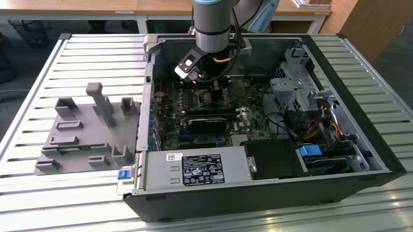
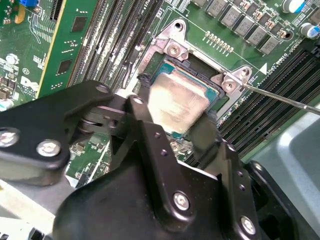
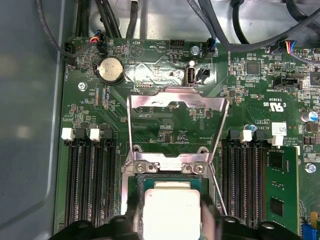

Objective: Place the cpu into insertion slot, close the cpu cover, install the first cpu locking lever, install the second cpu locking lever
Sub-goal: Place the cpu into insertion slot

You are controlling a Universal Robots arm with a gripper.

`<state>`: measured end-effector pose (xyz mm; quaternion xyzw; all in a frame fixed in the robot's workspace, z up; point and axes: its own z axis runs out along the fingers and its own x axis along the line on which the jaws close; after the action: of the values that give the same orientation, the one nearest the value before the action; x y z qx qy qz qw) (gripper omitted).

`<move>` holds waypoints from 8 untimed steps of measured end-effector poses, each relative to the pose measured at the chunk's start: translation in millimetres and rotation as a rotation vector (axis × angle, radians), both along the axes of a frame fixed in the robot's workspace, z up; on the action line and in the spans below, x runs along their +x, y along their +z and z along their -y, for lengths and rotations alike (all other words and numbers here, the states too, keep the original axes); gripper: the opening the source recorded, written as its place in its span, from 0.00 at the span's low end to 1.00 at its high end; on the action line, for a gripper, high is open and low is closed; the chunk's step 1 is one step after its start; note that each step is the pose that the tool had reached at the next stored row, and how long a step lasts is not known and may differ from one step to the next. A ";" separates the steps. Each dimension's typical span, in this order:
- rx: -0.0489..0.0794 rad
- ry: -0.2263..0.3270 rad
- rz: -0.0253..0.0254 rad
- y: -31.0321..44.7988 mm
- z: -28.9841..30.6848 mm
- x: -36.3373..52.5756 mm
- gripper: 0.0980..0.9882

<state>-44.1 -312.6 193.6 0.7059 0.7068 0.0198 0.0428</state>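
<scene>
I am reaching into the open computer case (image 1: 361,159), down over the motherboard (image 3: 280,95). The cpu cover (image 3: 150,99) lies flipped back and open, and a thin locking lever (image 2: 285,97) stands free beside the insertion slot (image 2: 172,47), so I judge that the cover and both levers are yet to be done. My claw (image 2: 175,114) is open over the cpu (image 2: 177,102), one finger on each side, and the chip sits right over the slot's dark centre; whether it is fully seated I cannot tell. The case rests on a slatted metal bench (image 1: 38,203) beside a grey fixture tray (image 1: 84,140), with wooden desks (image 1: 96,7) beyond.
</scene>
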 end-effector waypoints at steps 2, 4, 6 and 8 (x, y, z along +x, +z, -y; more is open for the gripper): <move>0.000 0.000 0.0001 -0.1 -0.2 0.0 0.58; 0.001 0.000 -0.0001 -0.1 -0.6 0.0 0.58; 0.001 0.000 0.0000 -0.2 -1.3 0.0 0.58; 0.002 0.000 0.0000 -0.3 -2.1 0.1 0.58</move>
<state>-44.0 -310.5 193.2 0.7059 0.7068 0.0206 0.0419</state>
